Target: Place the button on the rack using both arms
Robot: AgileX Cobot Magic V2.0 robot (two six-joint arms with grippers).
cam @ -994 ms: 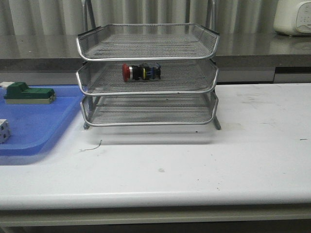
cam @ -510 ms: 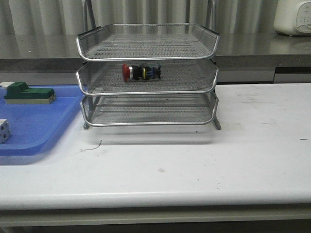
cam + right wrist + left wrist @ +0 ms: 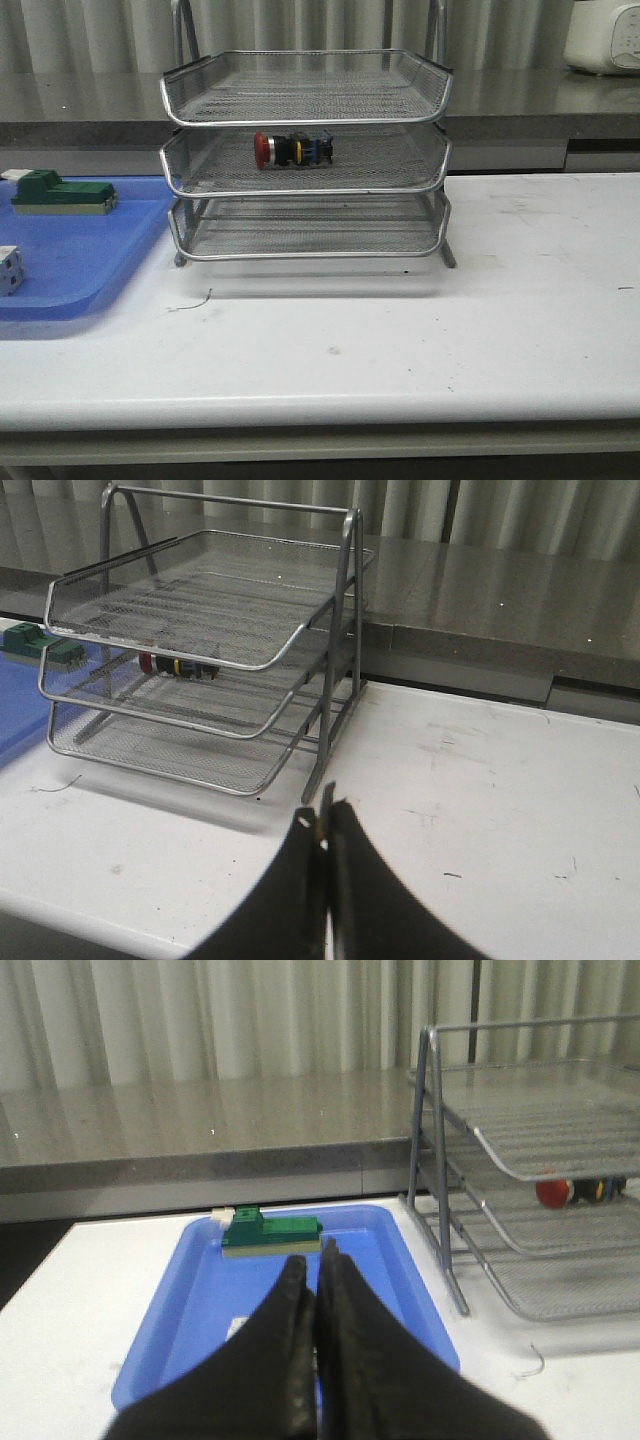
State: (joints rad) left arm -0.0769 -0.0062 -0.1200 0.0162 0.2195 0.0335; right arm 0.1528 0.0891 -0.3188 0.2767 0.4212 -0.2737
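Lying on its side in the rack's (image 3: 305, 160) middle tier near the table's back edge, the button (image 3: 292, 149) looks delivered; left pincer (image 3: 314, 1280) and right pincer (image 3: 322, 825) sit pressed together, empty, clear of it.

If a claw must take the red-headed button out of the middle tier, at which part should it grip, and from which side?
Probably the black-and-silver barrel of the push-button switch, just behind its red head. It lies on its side, head to the left, about halfway back in the wire rack's middle tier. Come in low from the open front, since the top tier covers it.
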